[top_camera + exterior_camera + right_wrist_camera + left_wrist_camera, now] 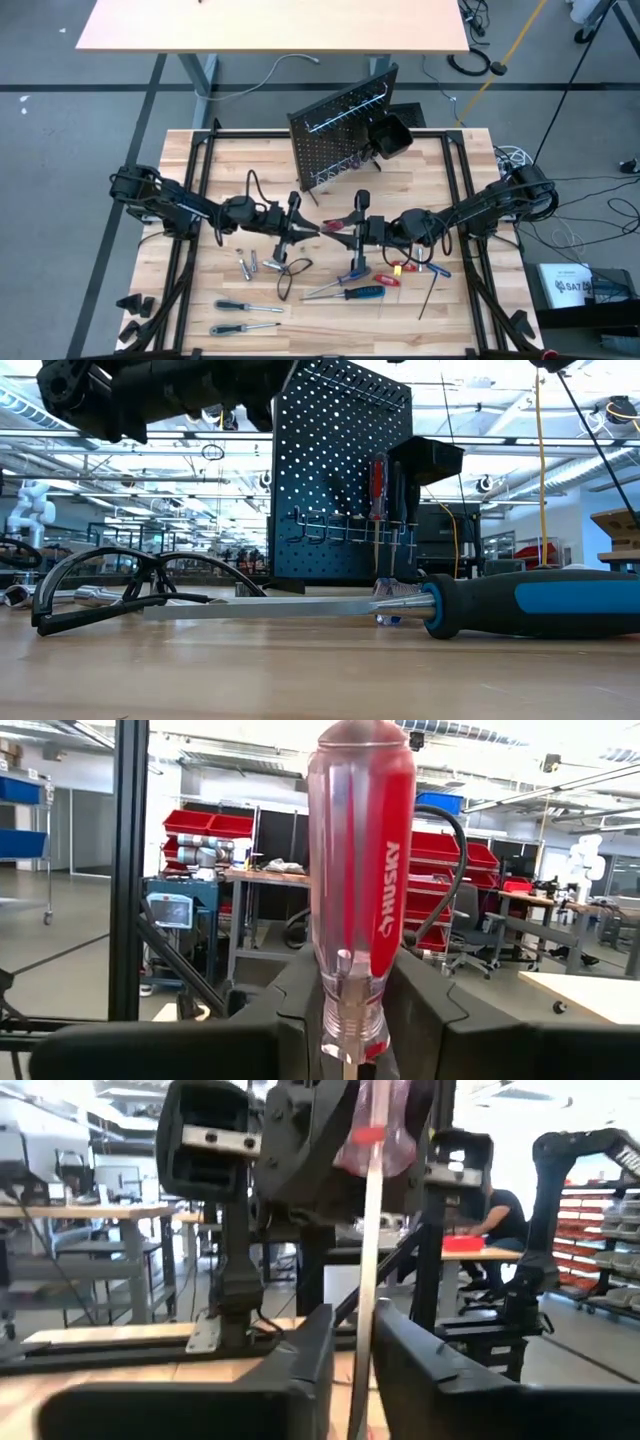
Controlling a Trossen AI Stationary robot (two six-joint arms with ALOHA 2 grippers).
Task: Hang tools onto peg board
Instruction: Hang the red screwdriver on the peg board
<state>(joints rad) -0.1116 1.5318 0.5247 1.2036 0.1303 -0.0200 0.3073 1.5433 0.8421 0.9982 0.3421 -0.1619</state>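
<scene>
A screwdriver with a clear red handle (360,870) stands upright above the table's middle, handle up, with my right gripper (353,226) shut on it. Its metal shaft (366,1280) runs down between the fingers of my left gripper (304,229). Those fingers stand slightly open on either side; a gap shows beside the shaft, and I cannot tell whether a finger touches it. The peg board (340,140) stands upright at the table's far side. It carries a black bin (390,137) and a red-handled tool (378,485) hanging on its hooks. My right gripper pinches the narrow lower end of the handle (350,1005), just above the shaft, between its two fingers. The fingers come nearly level from the table's right and lie across the tool. The screwdriver stands upright, clear of the table.
On the near half of the table lie a blue-handled screwdriver (362,293), two black-handled screwdrivers (245,307), silver bits (250,265), a pair of safety glasses (290,270) and a thin hex key (428,296). A second tabletop (270,25) stands beyond the far edge.
</scene>
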